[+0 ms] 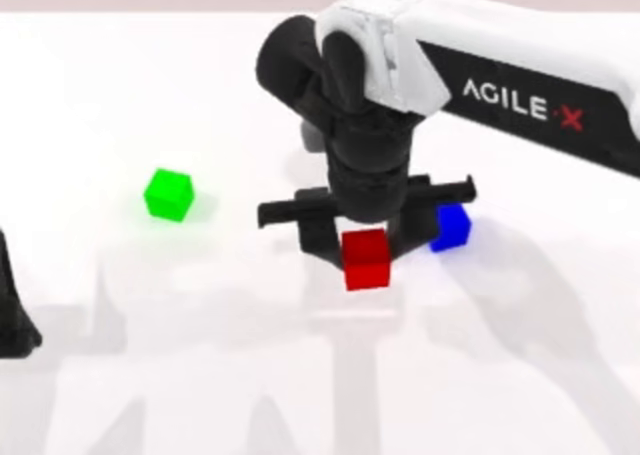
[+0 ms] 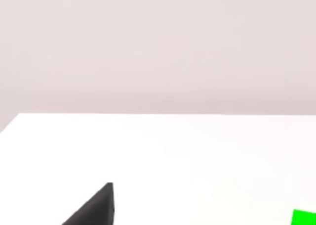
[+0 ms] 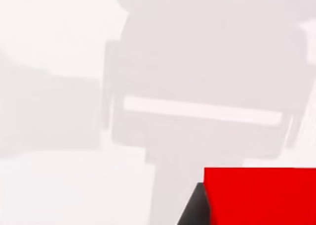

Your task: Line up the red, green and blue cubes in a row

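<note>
1. A plain white table [image 1: 130, 375] fills nearly the whole top view.
2. Soft grey shadows [image 1: 500, 305] lie across the table's middle and near side.
3. Beyond the table's far edge runs a pale pinkish-grey backdrop [image 2: 158, 47], bare and even, which fills the upper half of the left wrist view.

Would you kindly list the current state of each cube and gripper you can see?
red cube: held between the right gripper's fingers, near the table's middle.
right gripper: shut on the red cube.
blue cube: resting on the table, free, just right of the red cube.
green cube: resting on the table, free, off to the left.
left gripper: parked at the left edge.
</note>
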Motion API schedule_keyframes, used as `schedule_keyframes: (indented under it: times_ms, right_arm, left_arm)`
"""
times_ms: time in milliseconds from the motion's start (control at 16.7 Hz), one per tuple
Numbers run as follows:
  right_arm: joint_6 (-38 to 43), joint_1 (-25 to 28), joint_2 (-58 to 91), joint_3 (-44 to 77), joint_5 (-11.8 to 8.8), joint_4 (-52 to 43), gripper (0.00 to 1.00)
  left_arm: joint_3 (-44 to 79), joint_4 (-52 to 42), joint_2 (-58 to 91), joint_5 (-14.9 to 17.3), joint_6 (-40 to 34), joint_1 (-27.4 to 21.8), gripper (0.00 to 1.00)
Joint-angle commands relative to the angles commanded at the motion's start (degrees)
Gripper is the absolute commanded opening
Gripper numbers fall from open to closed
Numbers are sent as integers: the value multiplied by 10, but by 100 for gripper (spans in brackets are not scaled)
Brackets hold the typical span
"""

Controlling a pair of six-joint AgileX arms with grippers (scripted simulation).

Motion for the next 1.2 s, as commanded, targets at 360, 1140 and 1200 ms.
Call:
schedule_keyframes:
  times_ms: [360, 1140, 1200]
  right_arm:
    - [180, 119, 59, 126, 9, -49, 0]
    - [193, 128, 72, 38, 9, 59, 0]
    - [193, 129, 74, 22, 9, 77, 0]
  left_arm:
    - [0, 0, 0, 0, 0, 0, 100]
    - [0, 0, 0, 0, 0, 0, 100]
    - [0, 0, 0, 0, 0, 0, 100]
